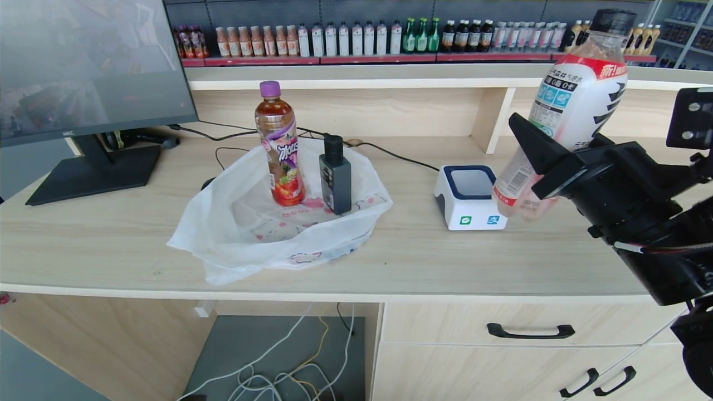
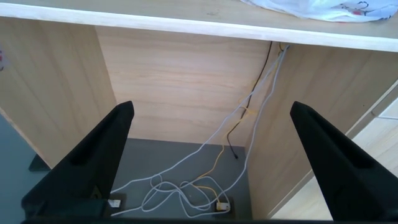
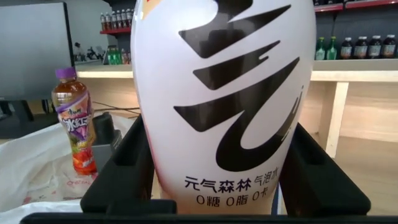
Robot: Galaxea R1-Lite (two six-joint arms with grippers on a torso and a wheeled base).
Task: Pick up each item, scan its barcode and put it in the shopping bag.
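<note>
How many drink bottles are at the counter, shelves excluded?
2: the purple-capped bottle stands in the shopping bag; the white-labelled bottle is in the right gripper beside the scanner.

Light wood counter (image 1: 445, 267) across the fg. On counter's left end: dark monitor (image 1: 83, 61) on black stand (image 1: 94, 172). Along counter's back: raised wood ledge (image 1: 356, 75), w/ upright divider (image 1: 493, 120) btwn top and ledge. Thin black cords (image 1: 390, 150) lie on counter near the back. Behind counter: dark wall w/ red-edged shelf (image 1: 379, 58) of bottle rows; more shelving (image 1: 679, 28) behind counter's right end. Under counter, right: drawers (image 1: 473, 328) w/ black handles (image 1: 530, 332). Under counter, left: open kneehole, wood back panel (image 2: 180, 87), grey floor (image 1: 223, 356), loose white and yellow cables (image 2: 199, 186) hanging down and coiled on it. Light bright, even.
</note>
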